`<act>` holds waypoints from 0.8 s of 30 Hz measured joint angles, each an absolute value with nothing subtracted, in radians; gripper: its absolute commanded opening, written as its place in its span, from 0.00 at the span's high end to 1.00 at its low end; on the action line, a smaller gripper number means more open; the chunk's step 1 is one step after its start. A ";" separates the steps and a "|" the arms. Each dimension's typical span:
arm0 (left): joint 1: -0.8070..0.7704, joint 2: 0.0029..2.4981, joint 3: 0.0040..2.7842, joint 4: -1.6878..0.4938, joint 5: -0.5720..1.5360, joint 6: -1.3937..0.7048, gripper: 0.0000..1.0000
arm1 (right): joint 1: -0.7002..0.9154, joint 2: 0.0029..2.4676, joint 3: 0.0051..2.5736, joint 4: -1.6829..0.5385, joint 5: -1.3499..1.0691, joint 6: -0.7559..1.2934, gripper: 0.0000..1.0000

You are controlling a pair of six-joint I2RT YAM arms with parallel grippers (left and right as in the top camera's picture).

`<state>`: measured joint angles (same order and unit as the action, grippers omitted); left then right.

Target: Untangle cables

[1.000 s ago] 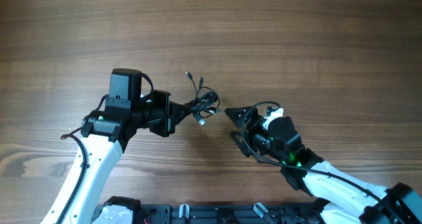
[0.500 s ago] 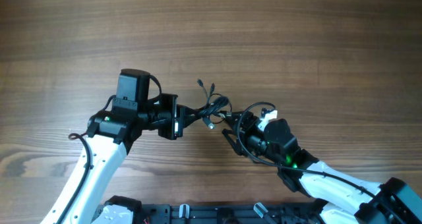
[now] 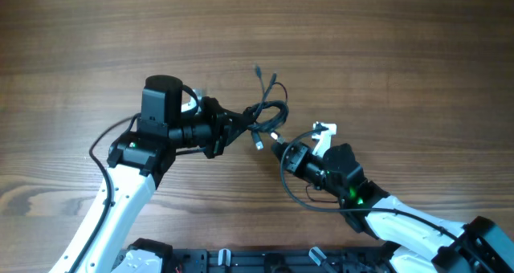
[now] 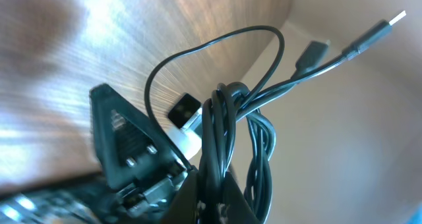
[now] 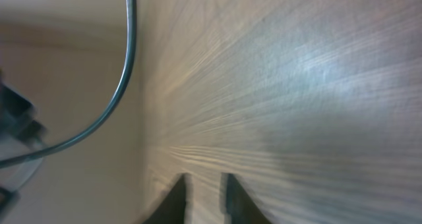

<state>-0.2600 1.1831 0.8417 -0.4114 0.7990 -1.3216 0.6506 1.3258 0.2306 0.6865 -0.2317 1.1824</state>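
- The right pincer (image 3: pixel 279 148) has slid in beside the cables (image 3: pixel 269 111), jaws narrowed to a slim gap, empty.
- The left pincer (image 4: pixel 211 201) stays clamped on the bundle, looping just beyond its tips.
- No strand looks freed yet.

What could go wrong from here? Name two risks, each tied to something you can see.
1. The left gripper clamps the cables as one whole bundle, so pulling may tighten the tangle instead of freeing a strand.
2. The right gripper shows nothing between its narrow jaws; the loop lies off to one side, so it may grab air.
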 measured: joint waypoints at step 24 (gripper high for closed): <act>-0.260 1.183 0.842 -0.542 0.798 -1.588 0.96 | 0.541 1.330 0.229 0.803 -0.358 1.517 0.15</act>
